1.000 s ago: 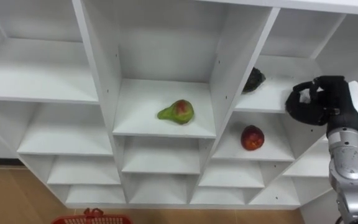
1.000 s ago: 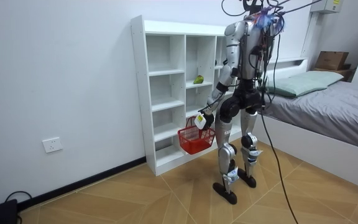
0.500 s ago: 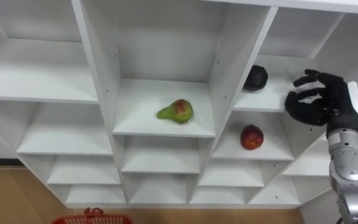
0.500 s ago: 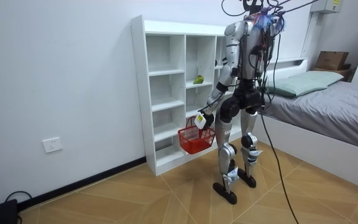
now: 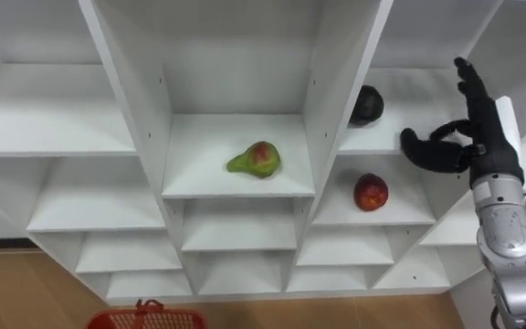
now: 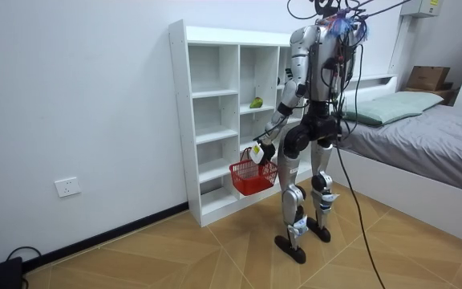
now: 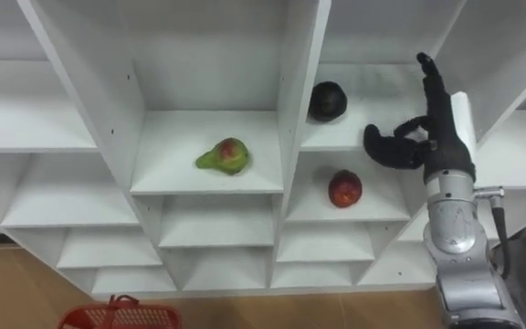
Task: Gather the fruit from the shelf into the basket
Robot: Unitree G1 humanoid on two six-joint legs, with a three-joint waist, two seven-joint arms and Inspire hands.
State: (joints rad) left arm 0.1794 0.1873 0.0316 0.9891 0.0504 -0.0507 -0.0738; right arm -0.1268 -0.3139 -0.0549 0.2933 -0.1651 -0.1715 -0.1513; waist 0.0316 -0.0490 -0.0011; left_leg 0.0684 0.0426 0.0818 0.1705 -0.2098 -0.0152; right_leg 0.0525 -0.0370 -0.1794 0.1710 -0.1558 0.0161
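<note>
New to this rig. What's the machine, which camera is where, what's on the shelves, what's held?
It is a two-legged humanoid robot standing at a white shelf unit. The room view comes from a camera standing in the room. The two eye views come from its head, side by side. On the shelves lie a green pear, a dark fruit and a red fruit. Its right hand, fingers open, is raised near the dark fruit and holds nothing. Its left hand carries a red basket.
</note>
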